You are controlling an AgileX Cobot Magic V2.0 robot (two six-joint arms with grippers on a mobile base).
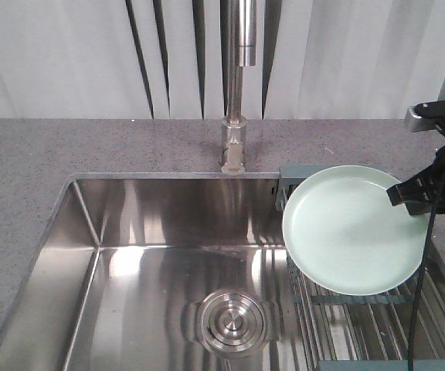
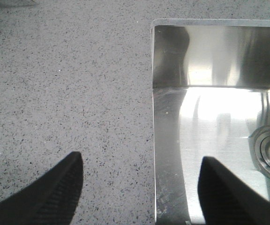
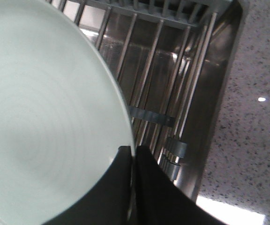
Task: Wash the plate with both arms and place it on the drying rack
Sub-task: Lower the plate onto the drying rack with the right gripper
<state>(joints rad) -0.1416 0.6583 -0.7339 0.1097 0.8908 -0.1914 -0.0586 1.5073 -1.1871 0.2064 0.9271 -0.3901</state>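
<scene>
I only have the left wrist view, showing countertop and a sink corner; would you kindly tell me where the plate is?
Observer: The plate is over the drying rack at the right end of the sink.
Operator: Thank you. Is anything holding it?
Observer: Yes, the right claw is shut on its rim at the right side.
Operator: Is it resting on the rack?
Observer: I cannot tell; in the front view its lower edge overlaps the rack.
</scene>
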